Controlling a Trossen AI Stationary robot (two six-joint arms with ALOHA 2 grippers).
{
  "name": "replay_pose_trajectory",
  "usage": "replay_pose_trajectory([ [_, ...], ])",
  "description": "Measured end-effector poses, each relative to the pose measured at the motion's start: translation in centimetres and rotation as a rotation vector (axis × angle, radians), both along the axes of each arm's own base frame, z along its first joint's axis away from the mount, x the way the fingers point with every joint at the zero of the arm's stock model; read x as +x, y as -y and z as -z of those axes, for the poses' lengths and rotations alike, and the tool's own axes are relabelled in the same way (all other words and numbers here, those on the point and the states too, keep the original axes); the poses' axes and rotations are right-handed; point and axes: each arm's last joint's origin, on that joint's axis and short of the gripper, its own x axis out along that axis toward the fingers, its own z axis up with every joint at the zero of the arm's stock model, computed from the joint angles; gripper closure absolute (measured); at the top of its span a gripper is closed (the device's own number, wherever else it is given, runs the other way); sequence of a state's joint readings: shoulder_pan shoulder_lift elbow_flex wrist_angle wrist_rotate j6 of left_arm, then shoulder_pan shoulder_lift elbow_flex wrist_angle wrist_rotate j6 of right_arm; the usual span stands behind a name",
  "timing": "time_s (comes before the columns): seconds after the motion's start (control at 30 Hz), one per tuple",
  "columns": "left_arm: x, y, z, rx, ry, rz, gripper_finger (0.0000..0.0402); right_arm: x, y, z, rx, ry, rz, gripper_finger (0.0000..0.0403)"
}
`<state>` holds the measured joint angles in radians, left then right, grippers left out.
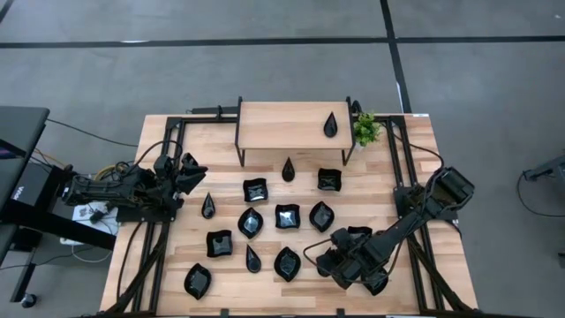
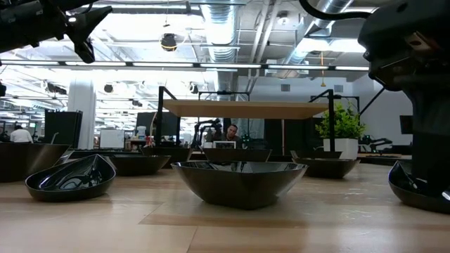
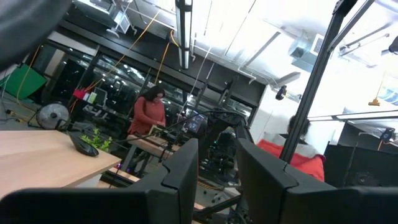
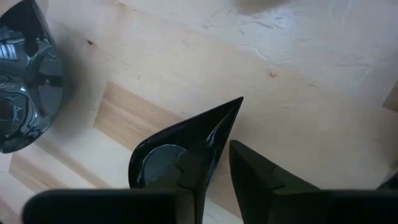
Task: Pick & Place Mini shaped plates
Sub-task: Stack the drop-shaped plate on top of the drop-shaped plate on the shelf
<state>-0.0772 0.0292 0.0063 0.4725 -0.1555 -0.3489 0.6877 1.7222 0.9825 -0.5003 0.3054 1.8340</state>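
Observation:
Several glossy black mini shaped plates lie spread over the wooden table. My right gripper stands low near the table's front right, closing on a pointed plate, which rests bottom down on the table. In the low view this plate sits at the right edge under the gripper. My left gripper waits raised at the table's left side. Its fingers are open and hold nothing. My right gripper has its fingers astride the pointed plate's rim on one long side, not yet gripping it, below its tip. One finger is inside the dish and the other outside. The fingers slant steeply down from the table's right. The plate's bottom rests on the table.
A leaf-shaped plate lies close beside the one being gripped. At the back stands a low wooden shelf with one teardrop plate on it, and a small green plant beside it. Black frame rails run along both table sides.

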Motion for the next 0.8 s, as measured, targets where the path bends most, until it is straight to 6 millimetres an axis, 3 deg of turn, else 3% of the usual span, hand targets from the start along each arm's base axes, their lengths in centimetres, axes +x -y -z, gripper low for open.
replay_pose_trajectory([
  [0.5, 0.00, 0.00, 0.00, 0.000, 0.000, 0.000, 0.0290, 0.01, 0.01, -0.01, -0.006, 0.006, 0.003, 0.0398],
  [0.8, 0.00, 0.00, 0.00, 0.000, 0.000, -0.001, 0.0290, 0.03, 0.01, -0.02, -0.006, 0.006, 0.003, 0.0401],
])
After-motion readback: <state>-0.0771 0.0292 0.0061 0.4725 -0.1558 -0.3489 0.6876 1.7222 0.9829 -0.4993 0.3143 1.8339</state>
